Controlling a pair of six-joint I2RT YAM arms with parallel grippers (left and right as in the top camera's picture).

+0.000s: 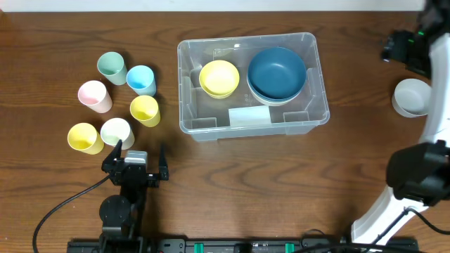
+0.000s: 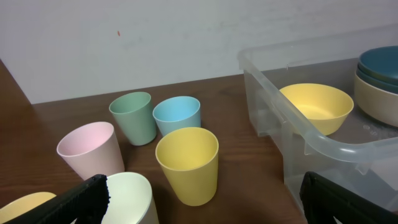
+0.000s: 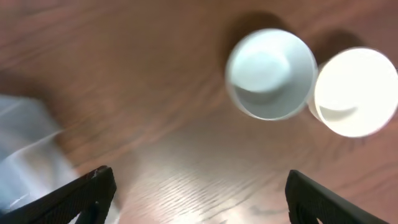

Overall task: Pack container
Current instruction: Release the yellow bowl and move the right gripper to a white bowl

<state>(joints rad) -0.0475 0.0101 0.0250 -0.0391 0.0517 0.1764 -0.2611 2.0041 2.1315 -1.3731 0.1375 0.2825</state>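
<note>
Overhead: container [image 1: 246, 39] beyond and right of empty, wide-open left gripper [image 1: 139, 150]; right gripper [image 3: 199, 188] likewise agape, empty

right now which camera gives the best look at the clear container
The overhead view: the whole container shows, rim included, with a yellow bowl and a blue bowl inside. The left wrist view catches a large part of the container, but not all of it. The right wrist view has just a blurred clear edge at its left side.

clear container [image 1: 184, 91] | yellow bowl [image 1: 219, 77] | blue bowl [image 1: 277, 72] | brown wood-grain table [image 1: 246, 183]
</note>
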